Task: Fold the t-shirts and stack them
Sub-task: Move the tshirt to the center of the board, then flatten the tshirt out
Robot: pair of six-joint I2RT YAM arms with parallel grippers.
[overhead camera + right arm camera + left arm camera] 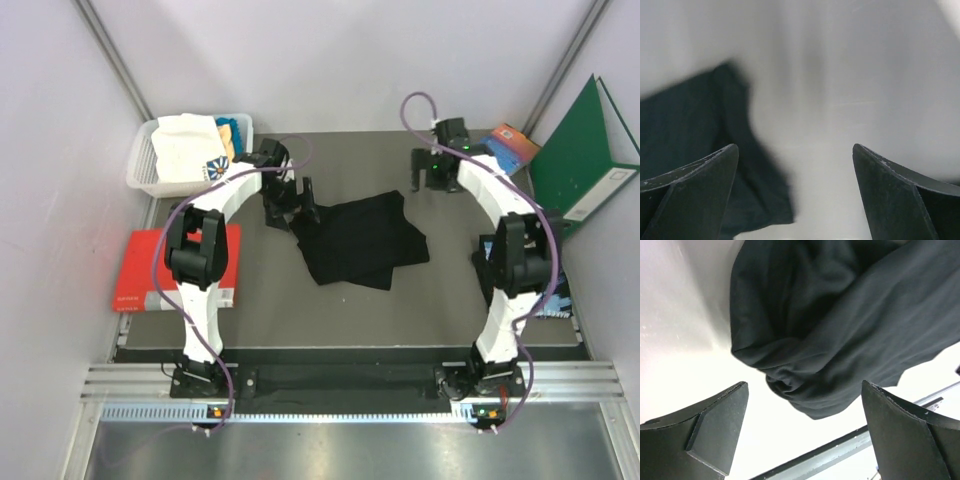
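As seen from above, shows the black t-shirt point(360, 240) crumpled and unfolded near the middle of the tabletop point(300, 310), lying flat with uneven edges and a narrow tail running toward 10 o'clock. Puts the left hand point(292, 210) right at that 10 o'clock tail, spread wide and gripping nothing. From the left wrist view, frames a bunched fold of the black t-shirt point(840, 315) between and beyond the two parted fingers point(715, 425) of the left hand point(804, 387); contact with the cloth impossible to tell. Sets the right hand point(430, 182) at 1 o'clock of the shirt, apart from it, over bare tabletop, likewise open and empty. From the right wrist view, blurred, catches the black t-shirt point(685, 130) at 9 o'clock, partly behind one finger of the right hand point(795, 147), with pale tabletop in the gap. Keeps the other shirts in a white basket point(140, 172) at 11 o'clock in the far corner: a white t-shirt point(185, 140) with a small printed patch on top, a teal-blue t-shirt point(237, 128) poking out at its 3 o'clock side. Leaves a red book point(140, 270) flat at 9 o'clock, partly under the left arm, and a green folder point(590, 150) standing open at 2 o'clock, beyond the tabletop's edge
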